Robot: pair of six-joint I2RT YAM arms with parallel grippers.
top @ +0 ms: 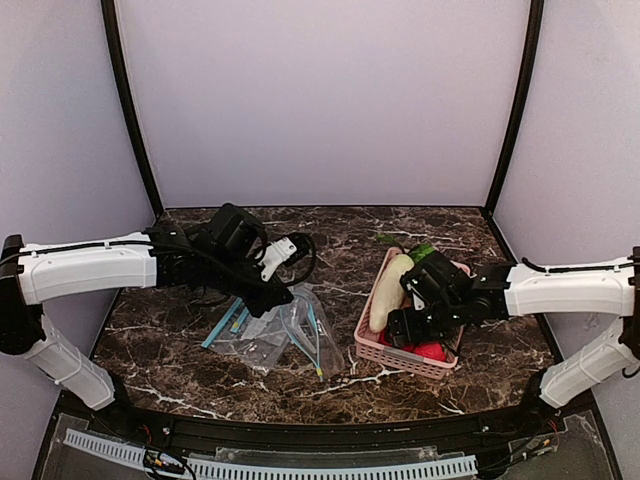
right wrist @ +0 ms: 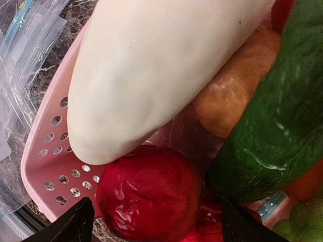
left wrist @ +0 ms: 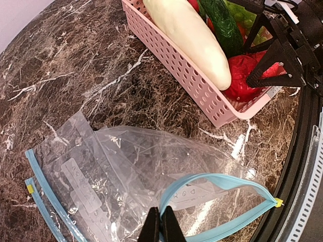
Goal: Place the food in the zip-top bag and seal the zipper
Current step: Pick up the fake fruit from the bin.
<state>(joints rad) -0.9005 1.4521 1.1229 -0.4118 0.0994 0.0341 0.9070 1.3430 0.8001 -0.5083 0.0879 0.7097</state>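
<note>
Food [top: 430,351] lies directly under my right claw [right wrist: 156,214]: its fingers [right wrist: 75,222] stand wide apart over a red fruit [right wrist: 149,189] in the pink basket [right wrist: 50,151], the cucumber [right wrist: 272,126] beside it, the white radish [right wrist: 151,65] pressing on it. My left claw [left wrist: 161,227] is pinched together on the zipper [left wrist: 222,179] of the zip-top bag [left wrist: 126,156], which lies on the table [left wrist: 75,60], mouth held open.

Risk: the radish may block my fingers, or the glossy fruit may slip. Risk: thin film may slide from the pinch, collapsing the mouth.

The left wrist and top external views show the open mouth; only the right wrist view shows fruit between fingers.
</note>
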